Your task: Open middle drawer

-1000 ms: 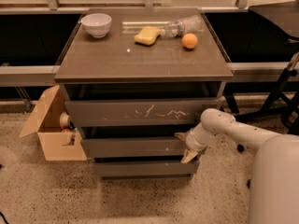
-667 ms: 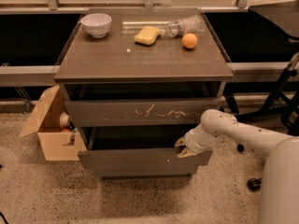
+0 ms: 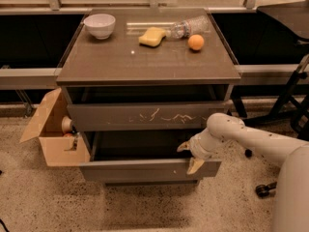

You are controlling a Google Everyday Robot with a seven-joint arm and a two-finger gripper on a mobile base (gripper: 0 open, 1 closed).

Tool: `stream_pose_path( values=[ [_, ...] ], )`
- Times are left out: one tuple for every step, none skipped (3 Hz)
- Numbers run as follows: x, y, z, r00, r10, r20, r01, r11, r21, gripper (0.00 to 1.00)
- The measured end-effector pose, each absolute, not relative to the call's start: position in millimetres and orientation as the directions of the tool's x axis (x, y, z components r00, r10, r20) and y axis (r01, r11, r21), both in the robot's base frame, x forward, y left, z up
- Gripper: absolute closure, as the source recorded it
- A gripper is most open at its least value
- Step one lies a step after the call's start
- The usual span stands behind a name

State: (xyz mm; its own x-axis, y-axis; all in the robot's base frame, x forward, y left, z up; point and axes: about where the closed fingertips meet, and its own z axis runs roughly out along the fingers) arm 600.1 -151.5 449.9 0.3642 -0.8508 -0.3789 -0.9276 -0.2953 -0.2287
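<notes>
At right end of middle drawer [image 3: 140, 170], long axis left-right, front toward camera: tool [image 3: 189, 156] open around its top edge.

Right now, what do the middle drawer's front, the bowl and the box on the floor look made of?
Middle drawer, gripper open around its top edge: matte grey-brown laminate, probably. Bowl: glossy white ceramic or plastic. Box: brown cardboard, open flaps.
</notes>
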Motion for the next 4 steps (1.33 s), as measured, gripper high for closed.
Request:
stream_pose_path(
  values=[
    [600.1, -151.5, 449.9, 0.364, -0.851, -0.379, -0.928, -0.295, -0.229, 0.0],
    [596.6, -149.9, 444.9, 0.357, -0.854, -0.379, -0.932, -0.298, -0.207, 0.0],
    [580.0, -149.2, 427.0, 0.314, -0.855, -0.412, -0.949, -0.293, -0.114, 0.0],
    [564.4, -147.9, 422.3, 0.277, -0.861, -0.427, -0.959, -0.274, -0.07, 0.0]
  ],
)
